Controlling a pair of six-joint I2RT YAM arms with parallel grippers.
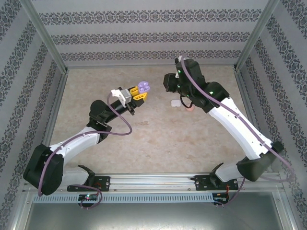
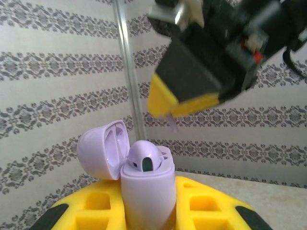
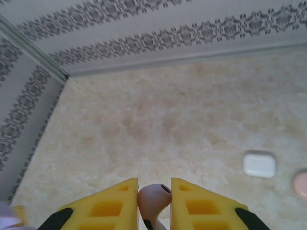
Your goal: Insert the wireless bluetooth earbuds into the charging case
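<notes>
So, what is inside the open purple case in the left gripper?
One purple earbud sits in the purple case, only its rounded head showing. Its stem is hidden by the case wall, and the slot behind it is mostly covered.

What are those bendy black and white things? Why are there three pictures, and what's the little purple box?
Those are robot arms, a left arm and a right arm, each ending in a two-finger gripper. One picture looks down from above. The other two come from a camera on each wrist. The left gripper pinches the purple case, an earbud charger with its lid open and one bud already inside. The right gripper pinches another earbud, up above that case. A white case and a pink case lie on the table.
</notes>
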